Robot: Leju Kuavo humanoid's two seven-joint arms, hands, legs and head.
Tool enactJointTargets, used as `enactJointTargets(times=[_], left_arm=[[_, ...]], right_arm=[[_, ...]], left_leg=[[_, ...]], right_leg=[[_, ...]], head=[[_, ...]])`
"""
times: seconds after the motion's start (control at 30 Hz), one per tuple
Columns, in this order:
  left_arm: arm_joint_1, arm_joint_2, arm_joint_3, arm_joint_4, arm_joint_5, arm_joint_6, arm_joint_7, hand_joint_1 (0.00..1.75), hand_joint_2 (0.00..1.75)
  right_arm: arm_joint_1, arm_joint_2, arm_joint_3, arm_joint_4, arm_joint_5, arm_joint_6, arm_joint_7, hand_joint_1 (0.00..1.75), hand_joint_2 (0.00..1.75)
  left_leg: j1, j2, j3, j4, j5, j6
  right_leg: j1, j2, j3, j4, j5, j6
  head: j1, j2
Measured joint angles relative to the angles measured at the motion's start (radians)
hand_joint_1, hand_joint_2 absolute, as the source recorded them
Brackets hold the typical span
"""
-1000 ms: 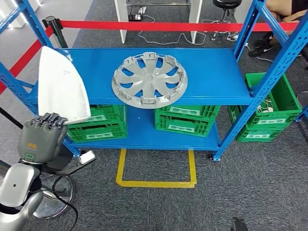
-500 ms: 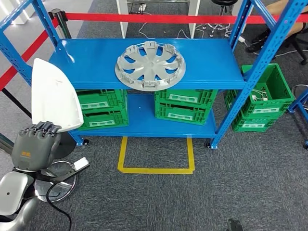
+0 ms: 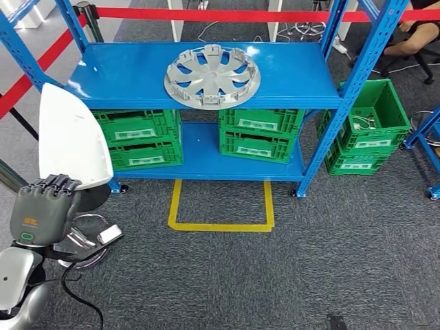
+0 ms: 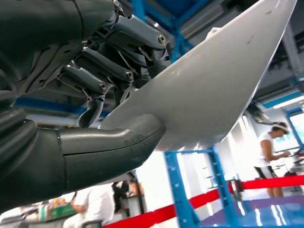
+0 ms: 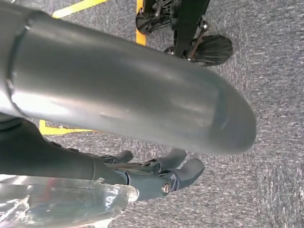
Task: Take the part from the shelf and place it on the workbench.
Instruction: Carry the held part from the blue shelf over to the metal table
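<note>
Shelf (image 3: 291,75): blue steel rack, two tiers, standing on grey carpet.
Crates (image 3: 256,134): green, on the lower tier; two more stacked on the floor beside the right post.
Hubcap (image 3: 212,75): silver, lying flat on the top tier.
Part (image 3: 70,141): white curved panel, off the shelf, held upright at lower left.
Left robot hand (image 3: 44,210): fingers and thumb clamped on the part's lower edge.
Right robot hand (image 5: 157,173): over carpet, holding nothing, fingers loosely extended.

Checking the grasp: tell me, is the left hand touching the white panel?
Touching. The left wrist view shows the left hand gripping the white panel, thumb beneath and fingers above.
</note>
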Motion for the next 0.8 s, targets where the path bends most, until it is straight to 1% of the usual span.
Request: enactJointTargets(times=[0.03, 0.07, 0.1, 0.13, 0.17, 0.2, 0.23, 0.27, 0.3, 0.33, 0.37, 0.4, 0.43, 0.47, 0.5, 0.53, 0.57, 0.6, 0.63, 0.67, 0.7, 0.73, 0.77, 0.8], left_arm=[[0.001, -0.001, 0.002, 0.000, 0.000, 0.000, 0.000, 1.45, 1.75], [0.002, -0.002, 0.002, 0.000, 0.000, 0.000, 0.000, 1.45, 1.75], [0.002, -0.003, 0.003, 0.000, 0.000, 0.000, -0.001, 1.45, 1.75], [0.003, -0.004, 0.003, 0.000, 0.001, 0.000, -0.001, 1.45, 1.75], [0.004, -0.006, 0.004, 0.000, 0.001, 0.000, -0.002, 1.45, 1.75], [0.005, -0.008, 0.006, 0.000, 0.002, 0.000, -0.004, 1.45, 1.75], [0.006, -0.009, 0.007, 0.001, 0.004, 0.000, -0.006, 1.45, 1.75], [0.007, -0.011, 0.009, 0.001, 0.005, 0.000, -0.007, 1.45, 1.75], [0.009, -0.013, 0.011, 0.002, 0.007, 0.000, -0.010, 1.45, 1.75], [0.010, -0.015, 0.014, 0.003, 0.008, 0.000, -0.013, 1.45, 1.75], [0.012, -0.017, 0.017, 0.003, 0.009, 0.000, -0.016, 1.45, 1.75], [0.013, -0.018, 0.021, 0.003, 0.010, 0.000, -0.019, 1.45, 1.75], [0.013, -0.019, 0.025, 0.003, 0.011, 0.000, -0.021, 1.45, 1.75], [0.014, -0.020, 0.029, 0.003, 0.012, 0.001, -0.022, 1.45, 1.75], [0.014, -0.021, 0.032, 0.003, 0.013, 0.001, -0.023, 1.45, 1.75], [0.014, -0.021, 0.034, 0.004, 0.014, 0.002, -0.024, 1.45, 1.75], [0.015, -0.022, 0.035, 0.004, 0.014, 0.002, -0.024, 1.45, 1.75], [0.017, -0.022, 0.036, 0.004, 0.015, 0.002, -0.025, 1.45, 1.75], [0.018, -0.023, 0.038, 0.004, 0.016, 0.003, -0.025, 1.45, 1.75], [0.019, -0.023, 0.041, 0.004, 0.017, 0.003, -0.026, 1.45, 1.75], [0.019, -0.024, 0.043, 0.004, 0.018, 0.003, -0.026, 1.45, 1.75], [0.019, -0.025, 0.045, 0.005, 0.018, 0.003, -0.026, 1.45, 1.75], [0.019, -0.025, 0.046, 0.006, 0.019, 0.003, -0.026, 1.45, 1.75], [0.020, -0.026, 0.046, 0.006, 0.020, 0.003, -0.026, 1.45, 1.75]], right_arm=[[0.001, 0.000, 0.000, 0.000, 0.000, 0.000, 0.000, 0.00, 0.00], [0.003, 0.000, 0.000, 0.000, 0.000, 0.001, 0.000, 0.00, 0.00], [0.006, 0.001, 0.000, 0.000, 0.000, 0.001, 0.000, 0.00, 0.00], [0.009, 0.001, 0.000, 0.000, 0.000, 0.002, 0.000, 0.00, 0.00], [0.011, 0.002, 0.000, 0.000, 0.000, 0.002, 0.000, 0.00, 0.00], [0.012, 0.003, 0.000, 0.001, 0.000, 0.002, 0.000, 0.00, 0.00], [0.012, 0.003, 0.000, 0.001, 0.000, 0.002, 0.000, 0.00, 0.00], [0.011, 0.003, 0.000, 0.001, 0.000, 0.002, 0.000, 0.00, 0.00], [0.011, 0.003, 0.000, 0.001, 0.000, 0.002, 0.000, 0.00, 0.00], [0.011, 0.003, 0.000, 0.001, 0.000, 0.002, 0.000, 0.00, 0.00], [0.010, 0.003, 0.000, 0.001, 0.000, 0.002, 0.000, 0.00, 0.00], [0.009, 0.003, 0.000, 0.001, 0.000, 0.002, 0.000, 0.00, 0.00], [0.006, 0.003, 0.000, 0.001, 0.000, 0.002, 0.000, 0.00, 0.00], [0.004, 0.003, 0.000, 0.001, 0.001, 0.002, 0.000, 0.00, 0.00], [0.002, 0.003, 0.001, 0.001, 0.001, 0.002, 0.000, 0.00, 0.00], [0.003, 0.004, 0.001, 0.001, 0.001, 0.002, 0.000, 0.00, 0.00], [0.004, 0.005, 0.001, 0.001, 0.001, 0.002, 0.001, 0.00, 0.00], [0.004, 0.007, 0.001, 0.001, 0.001, 0.002, 0.001, 0.00, 0.00], [0.004, 0.008, 0.001, 0.001, 0.001, 0.002, 0.001, 0.00, 0.00], [0.004, 0.009, 0.000, 0.001, 0.001, 0.002, 0.001, 0.00, 0.00], [0.004, 0.009, 0.000, 0.001, 0.001, 0.002, 0.002, 0.00, 0.00], [0.004, 0.009, 0.000, 0.001, 0.001, 0.002, 0.002, 0.00, 0.00], [0.004, 0.009, 0.001, 0.001, 0.001, 0.002, 0.002, 0.00, 0.00], [0.004, 0.009, 0.001, 0.001, 0.001, 0.002, 0.002, 0.00, 0.00]], left_leg=[[-0.002, 0.000, -0.002, -0.012, 0.004, 0.006], [-0.002, 0.001, -0.012, -0.013, 0.015, 0.013], [-0.001, 0.002, -0.022, -0.015, 0.026, 0.021], [0.001, 0.004, -0.033, -0.017, 0.038, 0.029], [0.002, 0.004, -0.046, -0.017, 0.049, 0.034], [0.002, 0.004, -0.058, -0.017, 0.060, 0.037], [0.001, 0.005, -0.071, -0.016, 0.071, 0.038], [0.001, 0.005, -0.085, -0.016, 0.082, 0.037], [0.000, 0.005, -0.098, -0.015, 0.093, 0.036], [0.000, 0.004, -0.112, -0.015, 0.104, 0.034], [0.001, 0.004, -0.124, -0.014, 0.113, 0.032], [0.000, 0.004, -0.136, -0.012, 0.122, 0.027], [-0.001, 0.004, -0.145, -0.009, 0.131, 0.022], [-0.002, 0.004, -0.151, -0.007, 0.140, 0.018], [-0.003, 0.004, -0.156, -0.005, 0.150, 0.014], [-0.003, 0.004, -0.159, -0.005, 0.159, 0.010], [-0.001, 0.003, -0.164, -0.004, 0.161, 0.006], [-0.001, 0.002, -0.172, 0.007, 0.147, 0.000], [0.000, 0.001, -0.185, 0.035, 0.116, -0.006], [0.002, 0.001, -0.202, 0.084, 0.071, -0.012], [0.003, 0.001, -0.221, 0.153, 0.021, -0.016], [0.005, 0.001, -0.238, 0.225, -0.019, -0.018], [0.005, 0.001, -0.247, 0.280, -0.038, -0.018], [0.005, 0.001, -0.242, 0.304, -0.035, -0.017]], right_leg=[[-0.001, 0.000, -0.003, -0.006, 0.013, 0.006], [-0.003, 0.000, -0.008, -0.009, 0.017, 0.012], [-0.003, 0.001, -0.017, 0.000, 0.001, 0.018], [-0.004, 0.001, -0.030, 0.029, -0.036, 0.023], [-0.004, 0.001, -0.047, 0.080, -0.088, 0.027], [-0.004, 0.001, -0.066, 0.149, -0.141, 0.031], [-0.005, 0.001, -0.078, 0.219, -0.178, 0.033], [-0.004, 0.002, -0.081, 0.271, -0.190, 0.035], [-0.004, 0.002, -0.069, 0.292, -0.180, 0.035], [-0.004, 0.001, -0.038, 0.275, -0.153, 0.034], [-0.004, 0.001, 0.005, 0.229, -0.126, 0.033], [-0.004, 0.002, 0.065, 0.153, -0.115, 0.032], [-0.004, 0.003, 0.120, 0.073, -0.120, 0.029], [-0.002, 0.005, 0.157, 0.017, -0.128, 0.025], [-0.001, 0.007, 0.181, -0.022, -0.139, 0.021], [0.001, 0.009, 0.180, -0.032, -0.137, 0.015], [0.000, 0.008, 0.172, -0.027, -0.129, 0.010], [-0.002, 0.008, 0.164, -0.026, -0.123, 0.003], [-0.003, 0.006, 0.153, -0.025, -0.115, -0.006], [-0.004, 0.005, 0.143, -0.024, -0.106, -0.014], [-0.003, 0.005, 0.132, -0.023, -0.098, -0.019], [-0.002, 0.005, 0.121, -0.022, -0.090, -0.021], [0.000, 0.005, 0.109, -0.021, -0.082, -0.022], [0.002, 0.005, 0.096, -0.019, -0.073, -0.022]], head=[[0.001, 0.000], [-0.001, 0.000], [0.001, 0.000], [0.002, 0.000], [0.003, 0.000], [0.006, 0.000], [0.006, 0.000], [0.006, 0.000], [0.006, 0.000], [0.006, 0.000], [0.006, 0.000], [0.006, 0.000], [0.006, 0.000], [0.006, 0.000], [0.006, 0.000], [0.006, 0.000], [0.007, 0.000], [0.006, 0.000], [0.004, 0.000], [0.002, 0.000], [0.000, 0.000], [-0.001, 0.000], [0.000, 0.000], [-0.001, 0.000]])
